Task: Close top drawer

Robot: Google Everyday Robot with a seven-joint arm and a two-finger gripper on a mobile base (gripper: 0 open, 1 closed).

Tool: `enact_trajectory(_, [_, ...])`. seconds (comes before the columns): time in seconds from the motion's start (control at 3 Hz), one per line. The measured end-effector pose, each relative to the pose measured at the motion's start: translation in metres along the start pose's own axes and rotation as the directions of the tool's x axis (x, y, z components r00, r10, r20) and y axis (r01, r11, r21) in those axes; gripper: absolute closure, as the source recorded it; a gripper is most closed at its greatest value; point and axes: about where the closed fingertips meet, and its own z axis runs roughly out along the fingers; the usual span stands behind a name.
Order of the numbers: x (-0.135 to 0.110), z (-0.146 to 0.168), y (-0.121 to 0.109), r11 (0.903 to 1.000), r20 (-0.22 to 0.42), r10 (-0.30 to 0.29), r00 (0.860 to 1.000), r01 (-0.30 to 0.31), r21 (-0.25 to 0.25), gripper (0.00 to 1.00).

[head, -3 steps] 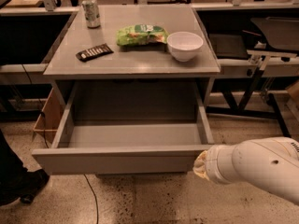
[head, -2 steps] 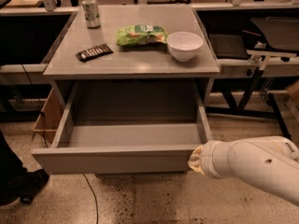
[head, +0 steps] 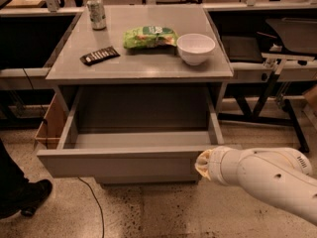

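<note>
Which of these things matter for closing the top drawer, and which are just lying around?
For the job:
top drawer, pulled out
gripper, at the right end of the drawer's front panel

Just lying about:
soda can, green snack bag, white bowl and dark flat packet, all on the cabinet top
cardboard box, left of the cabinet

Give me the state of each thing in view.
top drawer: pulled far out, nothing visible inside.
claw: low, at the drawer front's right end.
can: upright, back left.
bowl: upright, right side.
green bag: lying flat, beside the bowl.
dark packet: lying flat, left side.
</note>
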Motion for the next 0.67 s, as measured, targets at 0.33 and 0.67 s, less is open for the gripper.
enact_trajectory(0.33, [-0.008, 0.01, -0.017, 0.994, 0.052, 0.002, 0.999, -0.008, 0.109, 1.0])
enact_trajectory(0.67, [-0.01, 0.01, -0.036, 0.9791, 0.097, 0.0, 0.995, -0.019, 0.202, 1.0])
